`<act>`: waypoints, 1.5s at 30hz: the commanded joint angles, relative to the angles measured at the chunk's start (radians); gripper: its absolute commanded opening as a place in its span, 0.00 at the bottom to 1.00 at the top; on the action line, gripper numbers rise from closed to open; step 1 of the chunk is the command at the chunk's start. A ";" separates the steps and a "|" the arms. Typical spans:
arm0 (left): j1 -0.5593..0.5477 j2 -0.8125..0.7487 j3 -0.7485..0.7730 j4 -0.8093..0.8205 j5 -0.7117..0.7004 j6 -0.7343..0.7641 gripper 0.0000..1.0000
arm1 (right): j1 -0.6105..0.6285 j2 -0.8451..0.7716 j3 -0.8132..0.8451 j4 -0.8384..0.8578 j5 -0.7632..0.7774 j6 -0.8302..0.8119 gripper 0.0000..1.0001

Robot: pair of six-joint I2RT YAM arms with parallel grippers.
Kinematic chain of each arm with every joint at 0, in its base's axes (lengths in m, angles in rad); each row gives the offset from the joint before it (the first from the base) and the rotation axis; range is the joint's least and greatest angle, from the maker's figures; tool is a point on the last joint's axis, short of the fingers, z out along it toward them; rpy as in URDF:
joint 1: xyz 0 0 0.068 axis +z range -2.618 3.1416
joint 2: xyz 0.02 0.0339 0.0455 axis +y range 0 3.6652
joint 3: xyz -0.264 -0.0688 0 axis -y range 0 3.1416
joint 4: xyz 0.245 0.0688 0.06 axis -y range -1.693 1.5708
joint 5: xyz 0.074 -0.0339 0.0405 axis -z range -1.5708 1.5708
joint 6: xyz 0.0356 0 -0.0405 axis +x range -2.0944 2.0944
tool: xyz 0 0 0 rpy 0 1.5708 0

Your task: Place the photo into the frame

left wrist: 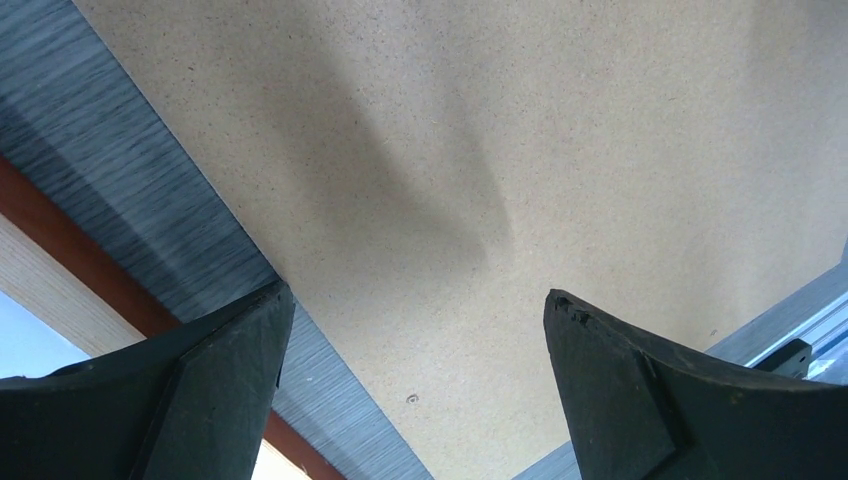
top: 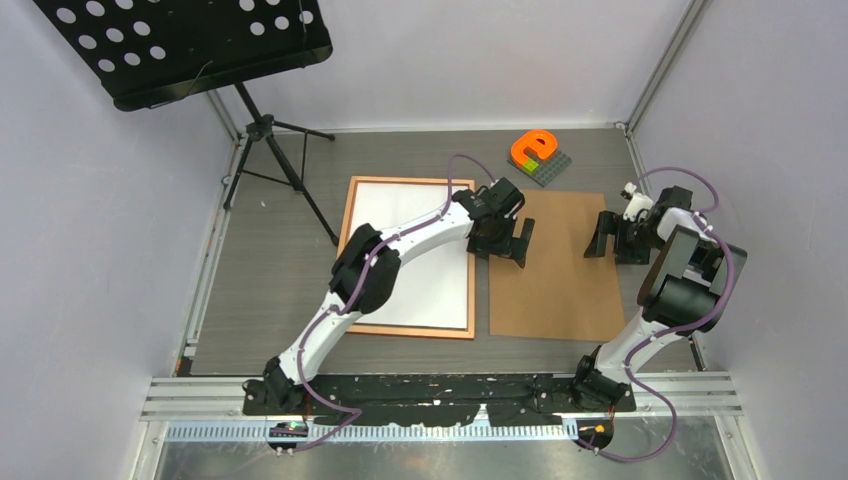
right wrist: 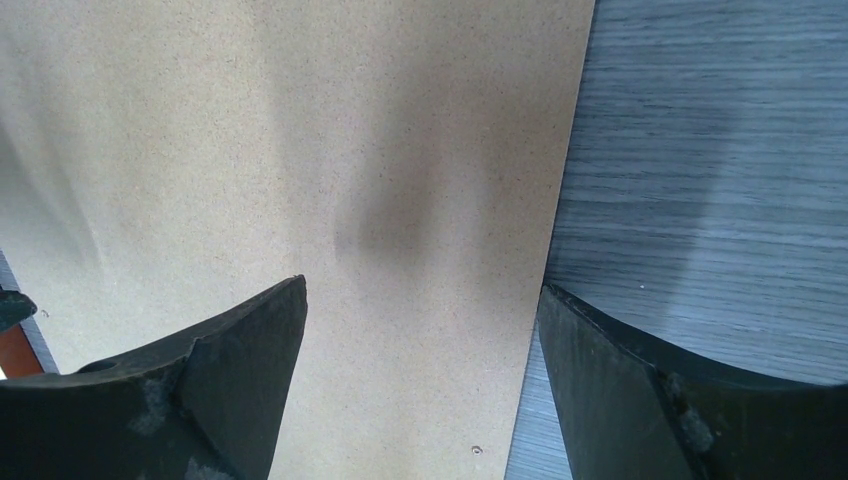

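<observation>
Frame [top: 420, 331] and photo [top: 430, 290] lie flat on the left half of the grey table [top: 270, 300]. The photo has its white back up and sits inside the orange-brown border. Their long axis runs away from the arm bases toward the far wall.

A plain brown backing board [top: 555, 280] lies just beside the frame's right edge, set the same way, with only a narrow strip of table between them.

The left gripper [top: 503, 248] hangs over the board's left edge, its jaws spread wide and holding nothing. In its wrist view the gripper [left wrist: 415, 300] straddles the board [left wrist: 500, 150], with the frame's border [left wrist: 90, 255] off to the side.

The right gripper [top: 612, 245] sits at the board's right edge, also wide and empty. From the wrist, one finger of that gripper [right wrist: 420, 285] is over the board [right wrist: 250, 150] and the other over bare table [right wrist: 720, 150].

A music stand [top: 180, 40] stands at the far left, one tripod foot close to the frame's left edge. An orange block [top: 530, 148] on a grey baseplate [top: 550, 170] sits beyond the board. Bare table lies left of the frame and along its near edge.
</observation>
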 commanded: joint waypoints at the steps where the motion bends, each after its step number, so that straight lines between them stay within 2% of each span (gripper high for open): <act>1: -0.013 0.062 -0.025 0.021 0.069 -0.021 1.00 | -0.005 0.008 0.001 -0.027 -0.050 0.009 0.91; 21: 0.006 -0.029 -0.113 0.159 0.315 0.035 0.94 | -0.005 0.019 -0.012 -0.046 -0.105 -0.008 0.90; 34: 0.006 -0.031 -0.125 0.142 0.282 0.051 0.94 | -0.005 -0.070 -0.005 -0.139 -0.278 -0.068 0.87; 38: 0.006 -0.028 -0.122 0.133 0.270 0.055 0.95 | -0.005 -0.113 0.011 -0.221 -0.376 -0.101 0.85; 45: 0.006 -0.029 -0.115 0.116 0.247 0.069 0.95 | -0.003 -0.190 0.020 -0.317 -0.433 -0.156 0.82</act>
